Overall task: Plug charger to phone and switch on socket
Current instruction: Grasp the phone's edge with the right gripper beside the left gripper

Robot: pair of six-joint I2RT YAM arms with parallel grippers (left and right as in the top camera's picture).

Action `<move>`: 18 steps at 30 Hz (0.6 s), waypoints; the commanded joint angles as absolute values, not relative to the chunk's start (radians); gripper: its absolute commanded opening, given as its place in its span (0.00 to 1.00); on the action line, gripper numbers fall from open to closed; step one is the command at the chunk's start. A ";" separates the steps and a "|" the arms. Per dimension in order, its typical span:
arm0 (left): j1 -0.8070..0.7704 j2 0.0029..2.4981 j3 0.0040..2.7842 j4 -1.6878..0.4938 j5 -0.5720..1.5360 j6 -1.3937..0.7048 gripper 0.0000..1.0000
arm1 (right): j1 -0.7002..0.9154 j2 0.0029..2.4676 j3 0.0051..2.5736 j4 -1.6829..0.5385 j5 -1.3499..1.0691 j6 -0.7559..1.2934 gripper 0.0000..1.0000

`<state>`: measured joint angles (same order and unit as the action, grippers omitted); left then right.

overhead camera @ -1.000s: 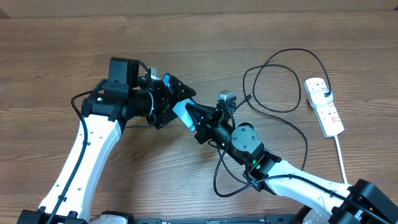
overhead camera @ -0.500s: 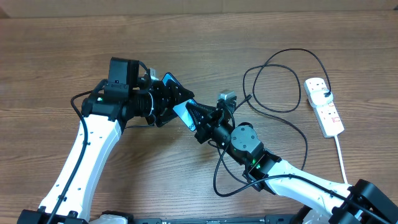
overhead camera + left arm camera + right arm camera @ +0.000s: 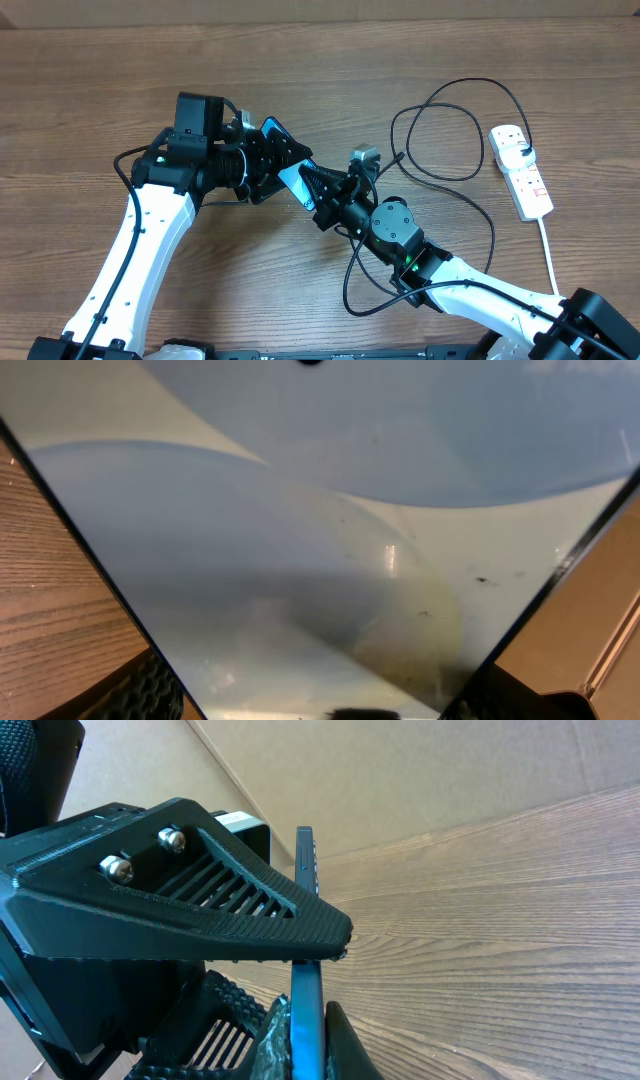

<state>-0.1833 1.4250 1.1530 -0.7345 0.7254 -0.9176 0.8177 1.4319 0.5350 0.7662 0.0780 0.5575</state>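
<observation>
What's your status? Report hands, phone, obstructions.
Left hand and right hand both shut on the phone. Charger looped on the table, no plug seen in phone. Nothing else in the way.

We saw a matt, grained wooden table [image 3: 90, 80], glossy, faintly smudged glass on the phone [image 3: 300, 560], and smooth white plastic on the socket [image 3: 522, 172].

Wooden table [image 3: 100, 80] under looped charger [image 3: 470, 81], white socket [image 3: 530, 185].
</observation>
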 commanded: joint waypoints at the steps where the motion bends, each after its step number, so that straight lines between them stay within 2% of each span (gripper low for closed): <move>1: -0.190 1.405 1.181 -0.722 0.751 -0.913 0.70 | 0.824 1.431 0.552 0.757 0.051 0.552 0.04; 7: -0.190 1.405 1.181 -0.722 0.751 -0.913 1.00 | 0.824 1.431 0.552 0.757 0.051 0.552 0.04; 11: -0.190 1.405 1.181 -0.722 0.751 -0.913 0.98 | 0.824 1.431 0.552 0.757 0.051 0.552 0.04; 13: -0.190 1.405 1.181 -0.722 0.751 -0.913 0.82 | 0.824 1.431 0.552 0.757 0.051 0.552 0.04; 14: -0.190 1.405 1.181 -0.722 0.751 -0.913 0.80 | 0.824 1.431 0.552 0.757 0.051 0.552 0.04; 18: -0.190 1.405 1.181 -0.722 0.751 -0.913 0.78 | 0.824 1.431 0.552 0.757 0.051 0.552 0.04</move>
